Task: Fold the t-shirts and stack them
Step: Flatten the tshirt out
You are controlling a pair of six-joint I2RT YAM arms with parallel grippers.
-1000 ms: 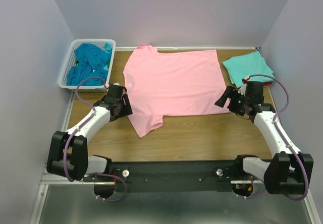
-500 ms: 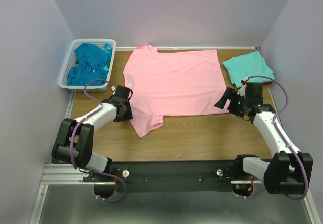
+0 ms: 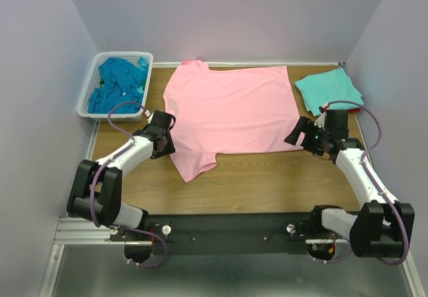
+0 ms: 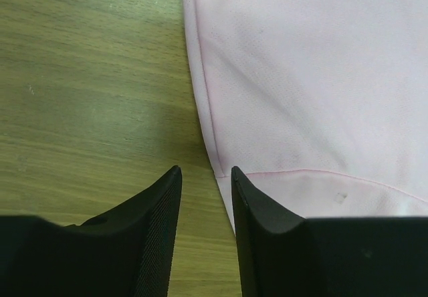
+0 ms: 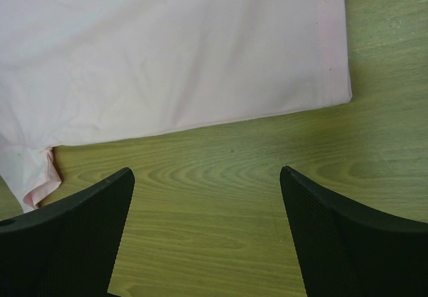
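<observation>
- The pink shirt (image 3: pixel 231 113) lies spread flat on the tabletop (image 3: pixel 267 176), with one sleeve pointing toward me.
- My left tool (image 4: pixel 206 171) is down at the shirt's left edge. Its jaws stand a narrow gap apart, and I see wood and a strip of the shirt's edge between them, but it holds nothing.
- The hem runs just beside the inner finger. If I shut here, I may pinch air or only a sliver of hem, and that would likely slip out on the lift.
- My right tool (image 5: pixel 206 171) is wide open and empty. It sits over bare wood just off the shirt's near corner, and coming straight down from there would miss the cloth.
- If one side catches and the other does not, I think the fold would drag the shirt askew and crease it.
- The folded aqua shirt (image 3: pixel 329 89) lies close beside my right arm, so a wide swing could knock it.
- Pressing too hard on the wood could scrape the fingers or bunch the fabric.
</observation>
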